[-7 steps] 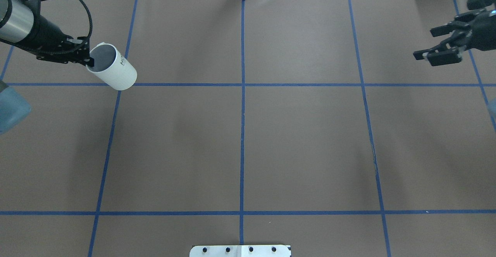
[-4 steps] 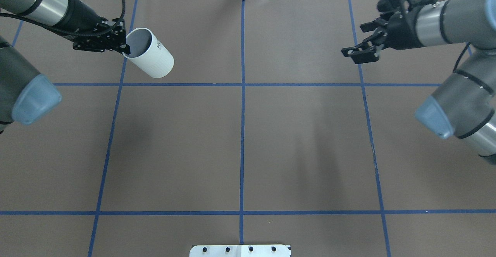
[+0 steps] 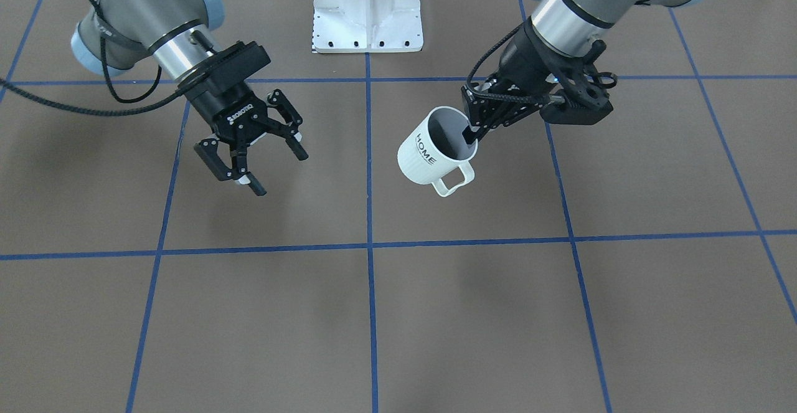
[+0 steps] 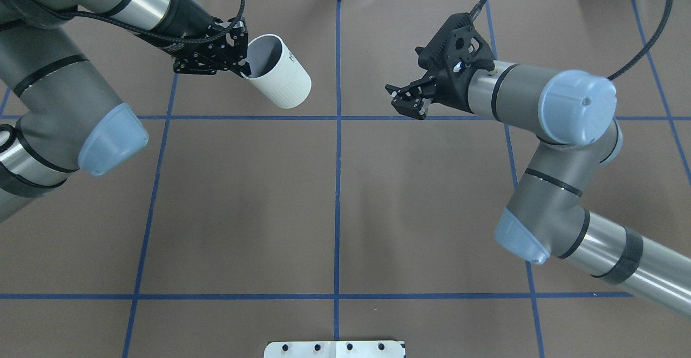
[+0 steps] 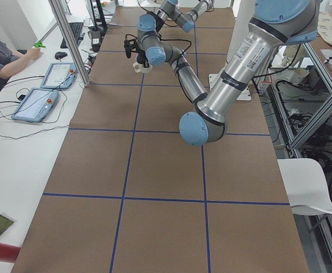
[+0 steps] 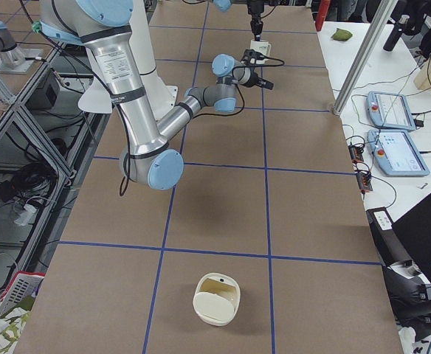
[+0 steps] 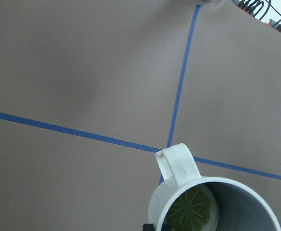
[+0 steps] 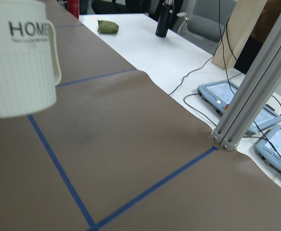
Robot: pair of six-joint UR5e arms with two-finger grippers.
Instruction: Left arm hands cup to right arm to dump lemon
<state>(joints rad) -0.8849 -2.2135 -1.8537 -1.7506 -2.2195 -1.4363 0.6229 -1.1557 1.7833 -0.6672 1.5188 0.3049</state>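
My left gripper (image 3: 471, 131) pinches the cup (image 3: 428, 154) by its rim, one finger inside, in the air at 11 o'clock from the table's centre, seen overhead. I judge the mouth-up tilt is there so the lemon (image 7: 191, 212) sits at the bottom (the ribbed wall is bare for taking). My right gripper (image 3: 277, 170), fingers spread, faces it from 1 o'clock, apart. Bare table (image 3: 436, 313) lies between them, and the far edge is near at 12.

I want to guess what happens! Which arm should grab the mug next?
Probably right: the right end effector is open, empty and pointed toward the cup, which the left end effector grips by the rim.
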